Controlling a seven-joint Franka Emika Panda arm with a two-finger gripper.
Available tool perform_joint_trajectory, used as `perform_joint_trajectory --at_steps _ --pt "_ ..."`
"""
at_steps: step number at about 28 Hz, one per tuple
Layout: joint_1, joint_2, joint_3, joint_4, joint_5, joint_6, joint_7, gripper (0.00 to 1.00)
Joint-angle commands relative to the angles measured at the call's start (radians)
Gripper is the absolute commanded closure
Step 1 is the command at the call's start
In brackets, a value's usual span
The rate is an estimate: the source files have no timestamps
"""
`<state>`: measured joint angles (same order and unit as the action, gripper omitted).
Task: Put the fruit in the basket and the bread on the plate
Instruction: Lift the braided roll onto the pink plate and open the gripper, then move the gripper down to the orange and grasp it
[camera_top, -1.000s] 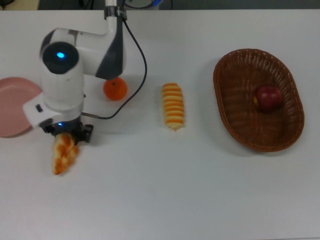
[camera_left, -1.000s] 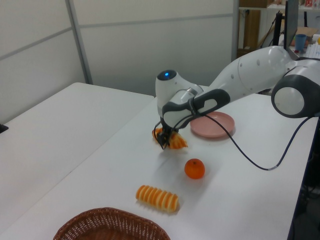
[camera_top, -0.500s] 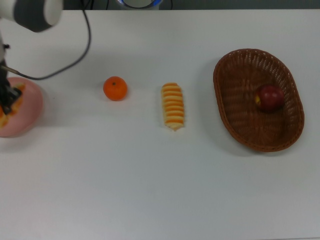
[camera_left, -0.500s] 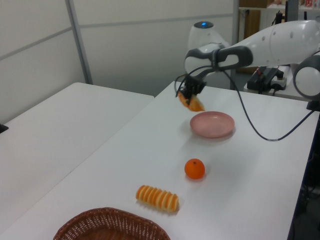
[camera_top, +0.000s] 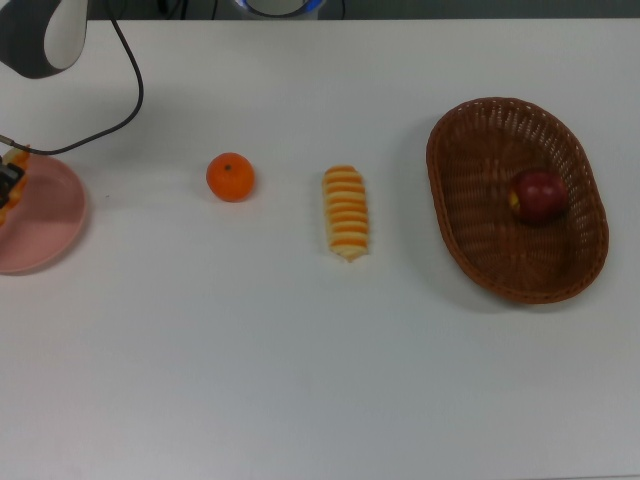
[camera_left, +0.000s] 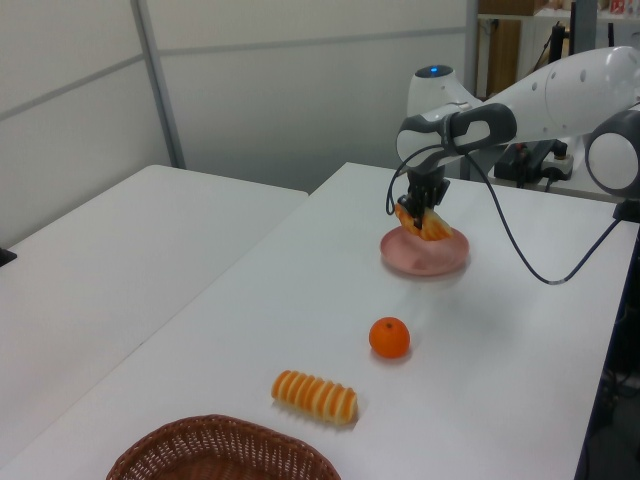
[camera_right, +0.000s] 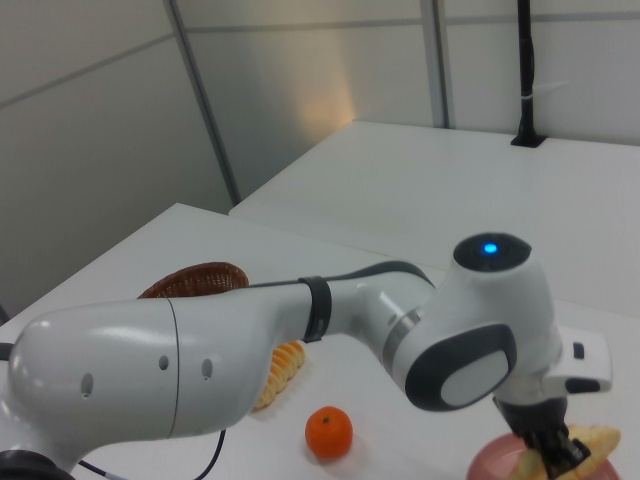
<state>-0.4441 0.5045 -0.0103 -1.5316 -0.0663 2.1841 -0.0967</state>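
Now the gripper (camera_left: 420, 205) pinches the braided loaf (camera_left: 423, 222) just above the pink plate (camera_left: 424, 254), perhaps touching it, at the counter's end. Mandarin (camera_left: 389, 337) and striped roll (camera_left: 315, 396) lie mid-counter; the red fruit (camera_top: 538, 195) sits in the basket (camera_top: 470, 150).

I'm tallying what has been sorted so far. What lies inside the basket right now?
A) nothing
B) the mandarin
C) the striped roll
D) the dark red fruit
D: the dark red fruit sits in the basket, while the mandarin and the striped roll lie on the table outside it.
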Motion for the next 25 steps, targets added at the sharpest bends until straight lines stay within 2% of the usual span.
perform_joint_trajectory --at_steps 1,2,6,11,19,23,25 --pt "0.010 -0.015 -0.017 -0.056 -0.038 0.005 -0.043 0.27" --pt "0.010 -0.014 -0.019 -0.058 -0.040 0.008 -0.043 0.00" --pt "0.005 -0.012 -0.037 -0.055 -0.043 0.008 -0.046 0.00" --pt "0.004 -0.020 -0.039 -0.048 -0.038 0.008 -0.060 0.00" --pt "-0.004 -0.077 -0.037 -0.048 -0.024 -0.004 -0.083 0.00" --pt "0.016 -0.103 -0.027 -0.047 -0.006 -0.036 -0.078 0.00" --pt "0.062 -0.132 -0.025 -0.048 0.006 -0.084 -0.078 0.00"
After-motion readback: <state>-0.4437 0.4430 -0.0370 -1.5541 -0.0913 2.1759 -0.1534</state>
